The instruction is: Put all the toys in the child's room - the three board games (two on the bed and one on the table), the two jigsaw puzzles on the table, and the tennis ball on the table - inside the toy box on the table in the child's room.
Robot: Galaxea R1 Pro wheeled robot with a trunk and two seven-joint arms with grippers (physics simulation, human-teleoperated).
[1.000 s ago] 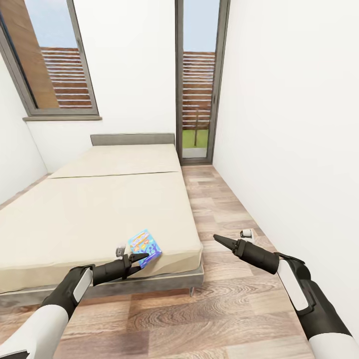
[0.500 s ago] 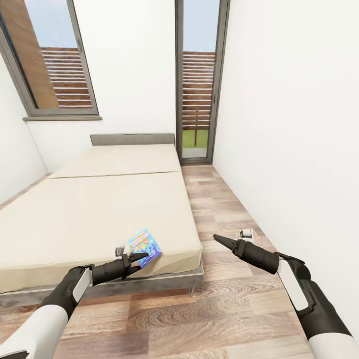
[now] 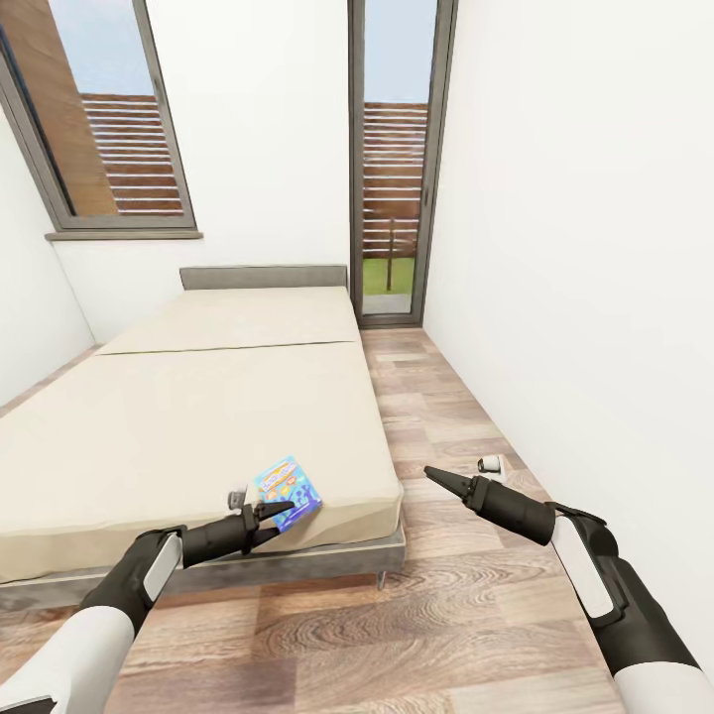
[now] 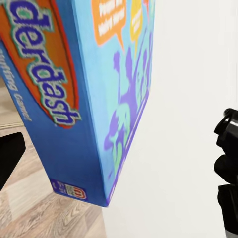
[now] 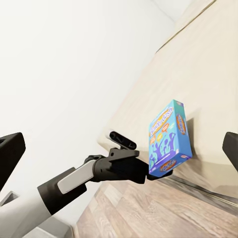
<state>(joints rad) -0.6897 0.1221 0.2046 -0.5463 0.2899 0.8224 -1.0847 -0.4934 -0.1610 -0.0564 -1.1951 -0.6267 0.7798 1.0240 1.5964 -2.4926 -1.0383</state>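
Home bedroom — bed (image 3: pixel 198 416), window (image 3: pixel 109 119), wood floor (image 3: pixel 436 615).

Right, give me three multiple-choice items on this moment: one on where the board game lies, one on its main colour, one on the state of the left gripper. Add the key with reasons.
1. Where does the board game lie?
A. On the floor by the glass door
B. On the bed, at its near corner
C. On the window sill

2. What is the box's main colour?
A. Blue
B. Red
C. Black

3. How does the left gripper stand?
A. Shut on the box, lifting it
B. Shut, far from the box
C. Open, at the box's near end

Key: B, the head view shows the box flat on the mattress by the near corner. A, blue faces dominate in the head and wrist views, with orange and purple print. C, the right wrist view shows the fingers spread at the box's end, with the box resting on the bed.
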